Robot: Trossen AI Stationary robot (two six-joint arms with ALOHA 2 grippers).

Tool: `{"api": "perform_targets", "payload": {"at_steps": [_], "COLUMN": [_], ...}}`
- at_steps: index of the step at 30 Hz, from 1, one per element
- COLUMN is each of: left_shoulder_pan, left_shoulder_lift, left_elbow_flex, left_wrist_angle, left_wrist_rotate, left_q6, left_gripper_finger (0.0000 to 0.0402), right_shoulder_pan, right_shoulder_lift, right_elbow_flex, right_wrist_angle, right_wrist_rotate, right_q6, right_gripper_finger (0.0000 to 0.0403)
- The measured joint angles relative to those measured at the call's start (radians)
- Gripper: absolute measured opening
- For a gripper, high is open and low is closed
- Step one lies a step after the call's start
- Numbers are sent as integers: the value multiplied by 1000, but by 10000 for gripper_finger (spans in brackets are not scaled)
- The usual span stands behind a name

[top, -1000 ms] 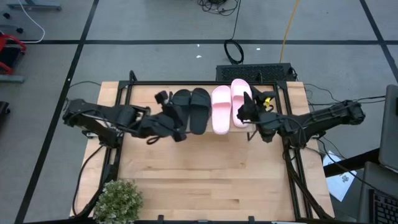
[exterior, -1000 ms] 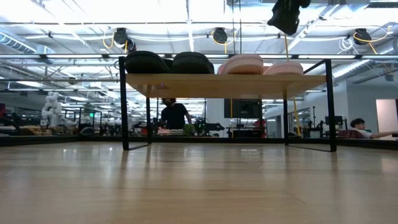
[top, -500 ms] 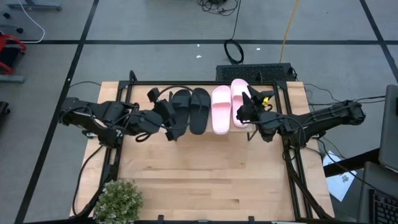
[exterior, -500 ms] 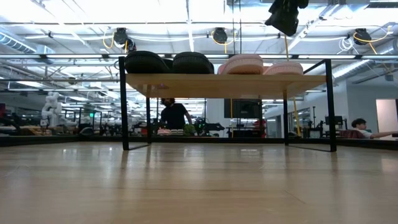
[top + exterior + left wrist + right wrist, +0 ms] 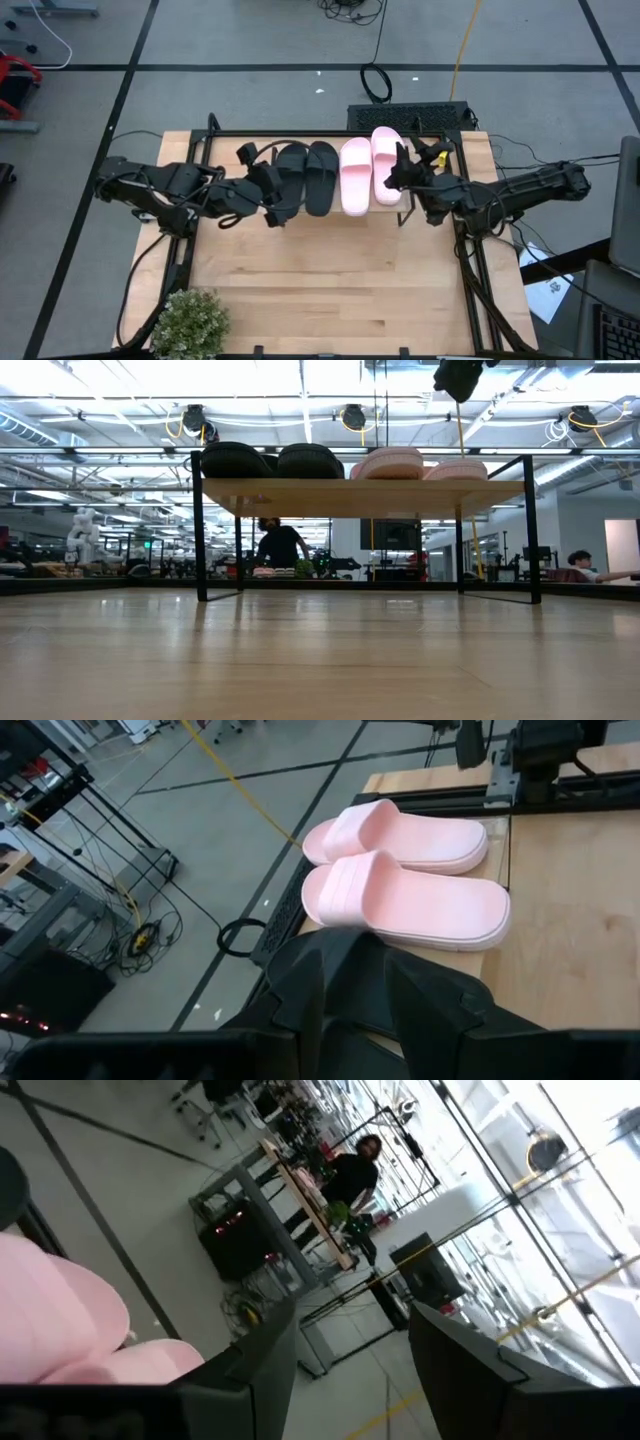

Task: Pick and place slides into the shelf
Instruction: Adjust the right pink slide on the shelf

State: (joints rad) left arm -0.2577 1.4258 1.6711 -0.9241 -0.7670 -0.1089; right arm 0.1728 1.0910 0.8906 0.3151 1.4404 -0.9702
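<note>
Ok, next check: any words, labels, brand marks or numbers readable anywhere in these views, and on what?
None can be read.
Black slides: no mark visible on the straps.
Pink slides: straps plain, nothing printed that shows.
Shelf: bare wood, no label.
Papers on the floor beside the table: some print, too small to read.
Background screens and gear in the low view: too far to read.

An overhead camera is looking straight down on the whole desk (image 5: 330, 290), taking in the shelf (image 5: 330, 215) and the surrounding floor. A second camera is sitting at desk-top height, facing level across toward the shelf (image 5: 360, 495) and the room beyond. The left wrist camera is hovering close over the black slides, with a view of the pink slides (image 5: 400, 870), which the right wrist camera is also catching while tilting toward the room.
</note>
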Motion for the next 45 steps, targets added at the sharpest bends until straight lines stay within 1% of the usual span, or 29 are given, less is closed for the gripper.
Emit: {"api": "perform_targets", "payload": {"at_steps": [3, 6, 10, 13, 16, 18, 21, 23, 24, 26, 29, 33, 37, 39, 41, 42, 45], "left_shoulder_pan": [0, 0, 0, 0, 0, 0, 0, 4, 5, 5, 6, 5, 5, 5, 0, -1, -2], "left_shoulder_lift": [1, 1, 1, 1, 1, 1, 1, 1, 1, 1, 1, 1, 1, 1, 1, 1, 1], "left_elbow_flex": [0, 0, 0, 0, 0, 0, 0, 0, 0, 0, 0, 0, 0, 0, 0, 0, 0], "left_wrist_angle": [-2, -3, -16, -18, -23, -23, -18, -13, -9, -7, -7, -6, -6, -6, -7, -7, -8], "left_wrist_rotate": [0, 0, 0, 5, 7, 7, 7, 8, 7, 6, 2, 2, 2, 7, 8, 8, 10], "left_q6": [0, 0, 0, 0, 0, 0, 4, 6, 6, 6, 1, 1, -3, -3, -3, -2, -3], "left_gripper_finger": [113, 113, 113, 113, 113, 113, 113, 113, 113, 113, 113, 113, 113, 113, 113, 113, 113], "right_shoulder_pan": [24, 68, 131, 162, 196, 231, 277, 301, 308, 311, 304, 294, 294, 295, 294, 293, 292], "right_shoulder_lift": [-2, 0, -1, -2, -2, 3, 5, 3, 2, 0, 10, 42, 40, 37, 37, 37, 36], "right_elbow_flex": [1, -11, -52, -102, -131, -132, -103, -60, -25, 62, 178, 246, 252, 230, 205, 192, 183], "right_wrist_angle": [-1, -1, 2, 2, 3, 40, 194, 314, 317, 237, 118, 95, 107, 104, 99, 99, 148], "right_wrist_rotate": [-1, 5, 119, 124, 74, 47, 25, 26, 21, -3, 3, -3, 3, 3, -3, -3, 2], "right_q6": [30, 128, 293, 344, 278, 219, 70, -90, -124, -141, -134, -144, -107, -48, -23, -36, -174], "right_gripper_finger": [180, 180, 180, 180, 180, 180, 180, 180, 180, 180, 180, 181, 181, 181, 181, 181, 181]}}
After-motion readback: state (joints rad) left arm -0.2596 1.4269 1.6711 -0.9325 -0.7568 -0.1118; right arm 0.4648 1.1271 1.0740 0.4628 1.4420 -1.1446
